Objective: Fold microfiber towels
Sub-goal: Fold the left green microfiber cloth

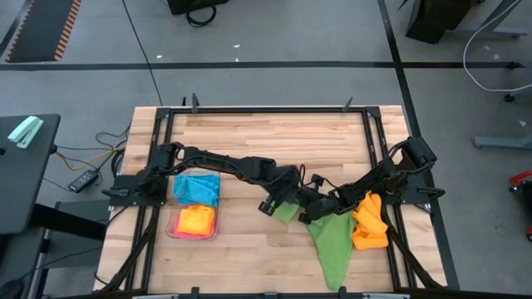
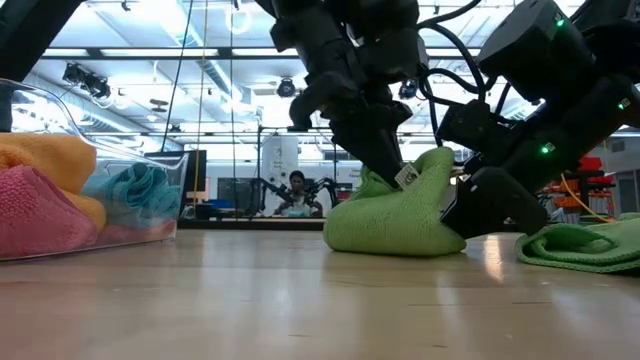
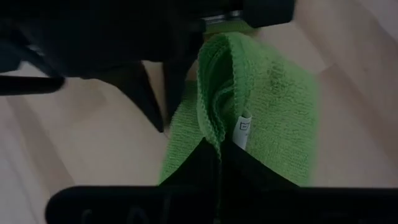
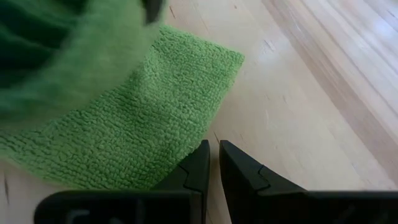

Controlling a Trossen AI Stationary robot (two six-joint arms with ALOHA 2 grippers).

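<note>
The fold of the green towel (image 1: 331, 241) is under way: it lies near the table's middle, and the left gripper (image 3: 221, 149) is clamped on its bunched corner. The right gripper (image 4: 212, 163) hovers just beside that cloth with its fingers nearly together and nothing between them. Next, I judge, the pinched corner must be carried over and laid flat, while the orange towel (image 1: 370, 223) at four o'clock waits.

Folded towels (image 1: 196, 205) in the tray (image 1: 171, 229), left of both grippers
</note>
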